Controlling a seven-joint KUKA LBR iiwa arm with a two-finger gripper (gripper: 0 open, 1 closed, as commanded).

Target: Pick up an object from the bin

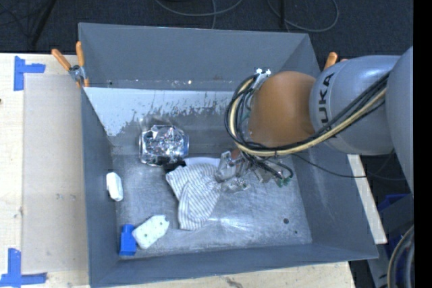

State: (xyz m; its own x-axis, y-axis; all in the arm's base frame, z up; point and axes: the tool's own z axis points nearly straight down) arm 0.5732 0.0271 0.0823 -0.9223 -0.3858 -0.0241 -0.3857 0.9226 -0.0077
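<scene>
The arm's gripper (231, 177) sits low in the grey bin (94, 165), at the right edge of a crumpled grey-and-white striped cloth (191, 197) lying mid-floor. It appears to touch the cloth, and whether the jaws are open or closed cannot be told. A shiny foil wad (162, 143) lies just beyond the cloth, with a small white capsule (114, 186) and a blue block (127, 240) well apart to the left.
</scene>
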